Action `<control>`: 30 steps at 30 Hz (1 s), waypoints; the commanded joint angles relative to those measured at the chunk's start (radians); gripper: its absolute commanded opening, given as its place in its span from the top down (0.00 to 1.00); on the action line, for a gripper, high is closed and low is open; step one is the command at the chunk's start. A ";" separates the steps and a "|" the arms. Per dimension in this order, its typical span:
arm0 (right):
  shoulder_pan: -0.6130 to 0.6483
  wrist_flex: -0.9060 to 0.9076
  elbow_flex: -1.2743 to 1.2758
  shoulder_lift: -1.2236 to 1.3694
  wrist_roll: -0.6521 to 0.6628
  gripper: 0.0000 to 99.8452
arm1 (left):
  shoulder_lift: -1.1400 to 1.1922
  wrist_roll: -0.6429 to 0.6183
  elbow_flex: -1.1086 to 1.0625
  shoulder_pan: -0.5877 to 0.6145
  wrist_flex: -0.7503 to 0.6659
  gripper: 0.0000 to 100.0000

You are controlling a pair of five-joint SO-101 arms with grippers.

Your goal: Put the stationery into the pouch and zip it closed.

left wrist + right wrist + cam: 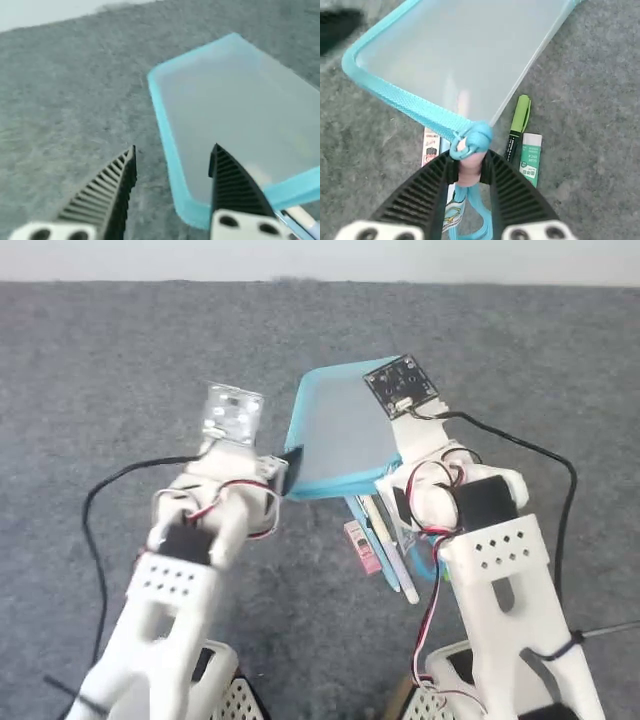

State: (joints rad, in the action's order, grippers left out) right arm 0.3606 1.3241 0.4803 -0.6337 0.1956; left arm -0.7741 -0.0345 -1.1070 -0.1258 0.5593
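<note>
A grey worktop [110,370] spreads under everything, its surface a mottled, felt-like covering (carpet or fabric, which of the two cannot be told). Along its far edge runs a pale strip [320,258], plain and whitish. The left wrist view catches the same pale band beyond the grey.

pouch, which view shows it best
Right wrist view: clear face of the pouch, zip edge and pull in the right jaws. In the high view an arm covers one corner; the left wrist view cuts one end off.
</note>
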 commanded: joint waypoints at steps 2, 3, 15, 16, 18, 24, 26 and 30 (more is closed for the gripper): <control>0.001 0.007 -0.135 -0.041 0.018 0.99 | 0.170 -0.015 0.010 -0.014 -0.146 0.77; 0.007 0.025 -0.190 -0.036 0.018 0.99 | 0.213 -0.014 0.012 -0.018 -0.166 0.77; 0.252 0.338 -0.729 0.361 0.097 0.99 | 0.348 -0.021 0.044 -0.086 -0.180 0.77; 0.259 0.334 -0.709 0.369 0.109 0.99 | 0.304 -0.026 0.036 -0.041 -0.160 0.77; 0.263 0.300 -0.660 0.361 0.118 0.99 | 0.203 -0.040 0.015 0.026 -0.126 0.77; 0.314 0.074 -0.327 0.242 0.120 0.99 | -0.155 -0.077 -0.091 0.058 0.015 0.77; 0.329 -0.035 -0.176 0.182 0.115 0.99 | -0.276 -0.094 -0.107 0.068 0.086 0.77; 0.326 -0.183 0.034 0.084 0.115 0.99 | -0.466 -0.092 -0.133 0.163 0.153 0.77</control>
State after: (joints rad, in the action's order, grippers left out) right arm 0.6859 1.2428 0.4158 -0.4450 0.3015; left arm -1.0902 -0.1128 -1.2359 -0.0169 0.6820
